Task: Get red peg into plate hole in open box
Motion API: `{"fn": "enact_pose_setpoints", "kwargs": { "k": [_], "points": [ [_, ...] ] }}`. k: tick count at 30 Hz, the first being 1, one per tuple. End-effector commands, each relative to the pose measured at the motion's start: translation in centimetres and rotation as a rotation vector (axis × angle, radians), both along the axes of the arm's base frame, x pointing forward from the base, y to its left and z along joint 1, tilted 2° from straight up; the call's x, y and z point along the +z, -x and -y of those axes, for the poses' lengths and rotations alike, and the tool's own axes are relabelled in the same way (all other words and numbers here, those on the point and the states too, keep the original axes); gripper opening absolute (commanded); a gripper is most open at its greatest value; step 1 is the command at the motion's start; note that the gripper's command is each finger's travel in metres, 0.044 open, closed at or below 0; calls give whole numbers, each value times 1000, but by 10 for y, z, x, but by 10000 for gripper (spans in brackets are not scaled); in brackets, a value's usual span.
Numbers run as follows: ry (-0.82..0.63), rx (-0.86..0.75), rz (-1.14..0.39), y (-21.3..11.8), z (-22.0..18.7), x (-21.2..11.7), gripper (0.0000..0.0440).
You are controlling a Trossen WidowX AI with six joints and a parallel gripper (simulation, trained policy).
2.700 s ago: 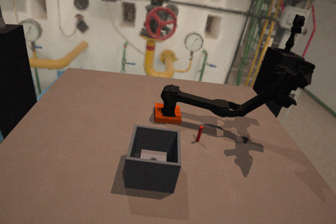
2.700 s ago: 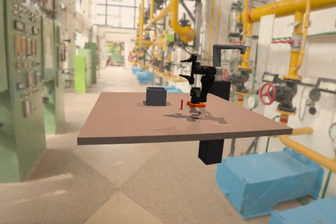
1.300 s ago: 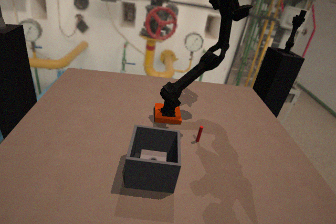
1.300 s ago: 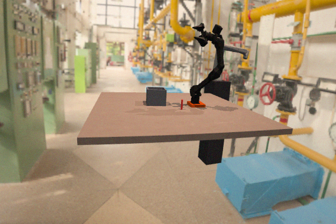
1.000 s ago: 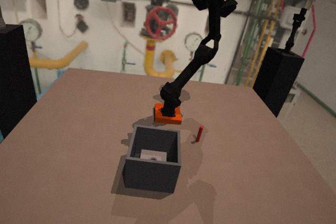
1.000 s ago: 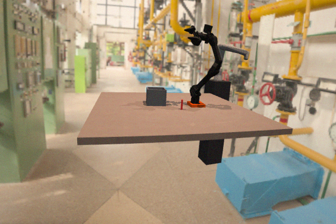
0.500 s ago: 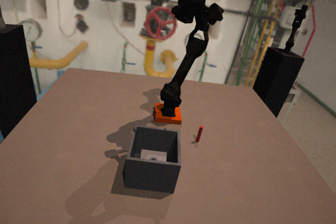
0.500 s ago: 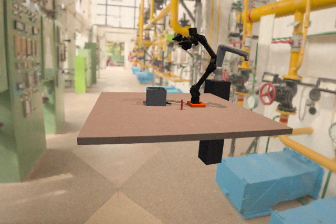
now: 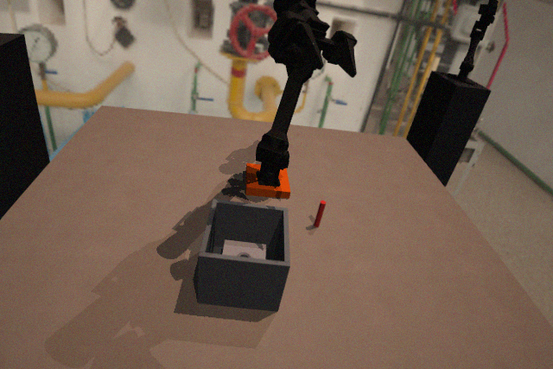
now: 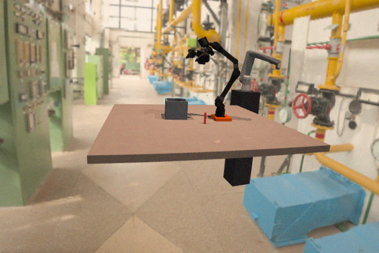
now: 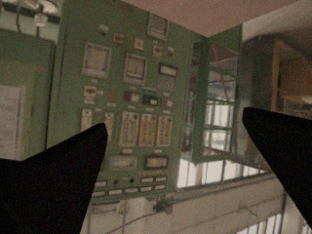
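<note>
The red peg (image 9: 320, 213) (image 10: 205, 118) stands upright on the table, to the right of the box in the top view. The dark grey open box (image 9: 241, 282) (image 10: 176, 109) stands on the table. Inside it, the pale plate (image 9: 255, 249) lies at the bottom with its hole partly visible over the front wall; nothing shows in it. My gripper (image 9: 334, 66) (image 10: 193, 57) (image 11: 174, 122) is wide open and empty, high above the table and well away from the peg. The peg and box are not in the wrist view.
The arm stands on an orange base (image 9: 283, 187) (image 10: 226, 118) behind the box in the top view. The brown table (image 9: 379, 289) (image 10: 183, 140) carries the box, peg and base. A table corner (image 11: 210, 19) shows at the top of the wrist view. Black pedestals stand beyond the table's edges.
</note>
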State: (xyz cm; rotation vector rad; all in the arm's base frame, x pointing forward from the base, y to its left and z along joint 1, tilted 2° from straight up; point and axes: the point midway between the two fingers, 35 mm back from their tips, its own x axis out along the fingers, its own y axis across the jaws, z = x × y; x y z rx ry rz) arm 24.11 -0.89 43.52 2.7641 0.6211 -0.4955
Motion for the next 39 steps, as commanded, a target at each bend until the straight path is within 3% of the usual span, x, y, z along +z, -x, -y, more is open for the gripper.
{"fn": "enact_pose_setpoints", "kwargs": {
  "k": [1,17,39],
  "points": [
    [-1,36,-78,-10,-6,-22,440],
    [119,269,-369,-20,-57,-116,440],
    [502,719,-641,32,-115,-233,438]
  ]
}}
